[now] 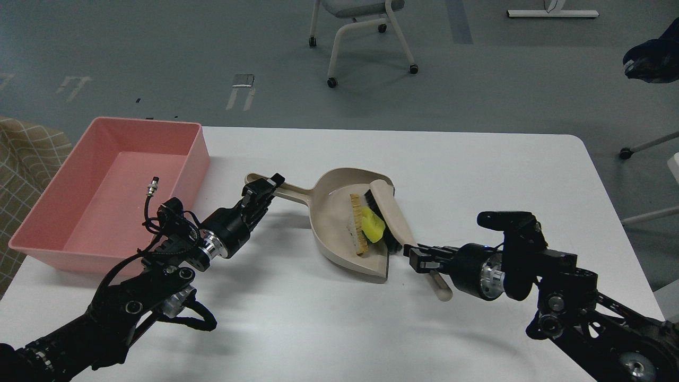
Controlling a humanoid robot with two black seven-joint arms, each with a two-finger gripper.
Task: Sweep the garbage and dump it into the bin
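The beige dustpan lies on the white table with its mouth to the right. My left gripper is shut on its handle. My right gripper is shut on the handle of the beige brush, whose black bristles sit at the pan's mouth. The garbage lies inside the pan against the bristles: the yellow chunk and the whitish strip with a tan edge. The pink bin stands at the table's left and holds nothing I can see.
A patterned beige cloth is beyond the bin at the left edge. A wheeled chair stands on the floor behind the table. The table's rounded right corner is near my right arm.
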